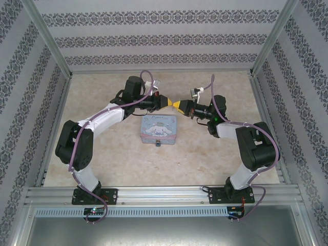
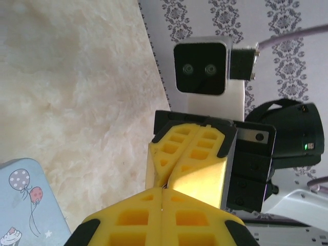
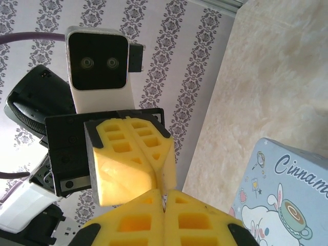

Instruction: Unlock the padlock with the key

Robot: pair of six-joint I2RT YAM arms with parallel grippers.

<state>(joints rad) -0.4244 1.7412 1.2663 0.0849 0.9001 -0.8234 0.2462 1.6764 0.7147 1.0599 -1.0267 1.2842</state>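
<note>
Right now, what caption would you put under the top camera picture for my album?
Left tool and right tool meet nearly tip to tip just beyond the cartoon tin.

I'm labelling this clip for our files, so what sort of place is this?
Probably a purpose-built robot test booth rather than a home: a left arm and a right arm are bolted to a metal rail at the table edge, and patterned backdrop walls box it in.
</note>
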